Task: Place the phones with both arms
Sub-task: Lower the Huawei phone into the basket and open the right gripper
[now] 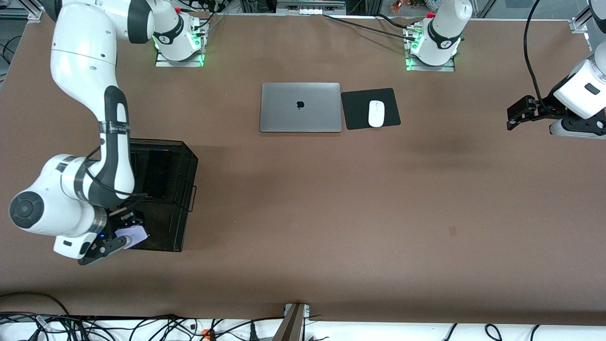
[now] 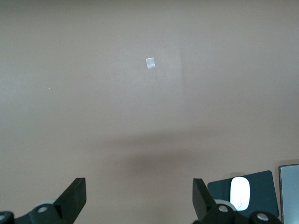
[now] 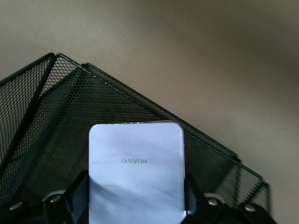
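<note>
- Front view shows the right end effector (image 1: 124,237) low over the black mesh basket (image 1: 182,208) at the right arm's end of the bench (image 1: 303,213), its fingers clamped on the pale lavender-white phone (image 1: 132,234)
- Right wrist view has that phone (image 3: 136,172) held by its two long edges, flat face up, above the basket's corner (image 3: 70,107); gripping the edges likely keeps it level for setting down inside
- A long black slab (image 1: 158,173) appears to lie in the basket already, farther from the front camera than the held phone; the black flip phone I cannot make out
- Left end effector (image 1: 520,113) waits over bare bench at the left arm's end, fingers (image 2: 74,196) spread wide and holding nothing
- Silver laptop (image 1: 300,107) and white mouse (image 1: 376,113) on its black pad (image 1: 360,111) sit mid-bench, well apart from the basket
</note>
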{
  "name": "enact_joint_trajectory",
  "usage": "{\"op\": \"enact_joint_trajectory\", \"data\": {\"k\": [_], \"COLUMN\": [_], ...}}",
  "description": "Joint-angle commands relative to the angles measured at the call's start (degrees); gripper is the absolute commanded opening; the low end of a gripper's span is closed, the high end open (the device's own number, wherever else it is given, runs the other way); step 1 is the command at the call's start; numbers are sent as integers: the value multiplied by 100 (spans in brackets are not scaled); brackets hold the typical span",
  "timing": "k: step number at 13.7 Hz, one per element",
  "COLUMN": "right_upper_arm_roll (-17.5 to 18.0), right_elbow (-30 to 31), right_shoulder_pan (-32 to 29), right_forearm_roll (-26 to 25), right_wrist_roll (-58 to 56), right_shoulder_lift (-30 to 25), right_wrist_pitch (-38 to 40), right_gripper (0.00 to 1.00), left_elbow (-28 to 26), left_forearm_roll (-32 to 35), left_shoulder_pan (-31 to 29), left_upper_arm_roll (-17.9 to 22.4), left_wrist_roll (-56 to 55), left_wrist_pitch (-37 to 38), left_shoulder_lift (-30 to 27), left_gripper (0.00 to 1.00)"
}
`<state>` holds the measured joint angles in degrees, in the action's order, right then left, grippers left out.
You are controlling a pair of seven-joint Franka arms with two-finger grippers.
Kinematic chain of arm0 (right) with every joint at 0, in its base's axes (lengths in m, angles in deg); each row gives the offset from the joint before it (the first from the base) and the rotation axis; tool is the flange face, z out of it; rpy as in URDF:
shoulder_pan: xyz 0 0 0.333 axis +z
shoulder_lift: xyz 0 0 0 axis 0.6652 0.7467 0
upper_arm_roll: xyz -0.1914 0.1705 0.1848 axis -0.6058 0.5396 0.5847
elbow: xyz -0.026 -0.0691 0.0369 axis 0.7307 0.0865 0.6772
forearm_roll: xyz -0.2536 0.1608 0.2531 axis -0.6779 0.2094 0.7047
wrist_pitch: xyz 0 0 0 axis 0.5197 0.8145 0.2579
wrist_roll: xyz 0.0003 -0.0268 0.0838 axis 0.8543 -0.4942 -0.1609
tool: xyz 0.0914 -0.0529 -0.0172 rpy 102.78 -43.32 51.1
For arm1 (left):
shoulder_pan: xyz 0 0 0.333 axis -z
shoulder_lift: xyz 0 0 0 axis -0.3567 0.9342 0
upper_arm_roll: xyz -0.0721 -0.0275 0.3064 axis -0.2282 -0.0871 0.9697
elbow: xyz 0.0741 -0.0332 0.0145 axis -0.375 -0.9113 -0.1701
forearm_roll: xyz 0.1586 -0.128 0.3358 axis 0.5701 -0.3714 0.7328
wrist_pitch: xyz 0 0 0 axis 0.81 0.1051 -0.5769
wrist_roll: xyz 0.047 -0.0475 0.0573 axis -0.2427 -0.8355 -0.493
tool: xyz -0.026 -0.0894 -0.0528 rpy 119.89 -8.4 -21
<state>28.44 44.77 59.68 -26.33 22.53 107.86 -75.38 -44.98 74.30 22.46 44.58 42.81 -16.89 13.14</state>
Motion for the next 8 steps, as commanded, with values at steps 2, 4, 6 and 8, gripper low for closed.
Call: {"op": "enact_joint_trajectory", "data": {"k": [2,4,6,8], "right_upper_arm_roll": [72,63,29,-163], "right_elbow": [161,233,233,216], "right_shoulder_pan": [-49,-49,-58,-84], "right_forearm_roll": [575,892,893,805], "right_wrist_roll": [-90,173,437,465], "right_shoulder_lift": [67,50,-20,-230], "right_wrist_pitch": [4,21,135,616], "right_gripper": [13,59,100,100], "left_elbow": [164,138,303,717], "left_forearm_roll": [26,17,-18,35], "left_shoulder_pan": [-25,-121,-113,-34], "left_upper_arm_roll": [18,27,18,-69], "left_wrist_roll": [294,285,294,250], "left_wrist_pitch": [238,238,220,342], "left_shoulder_lift": [64,64,204,389], "left_gripper": [100,100,100,100]}}
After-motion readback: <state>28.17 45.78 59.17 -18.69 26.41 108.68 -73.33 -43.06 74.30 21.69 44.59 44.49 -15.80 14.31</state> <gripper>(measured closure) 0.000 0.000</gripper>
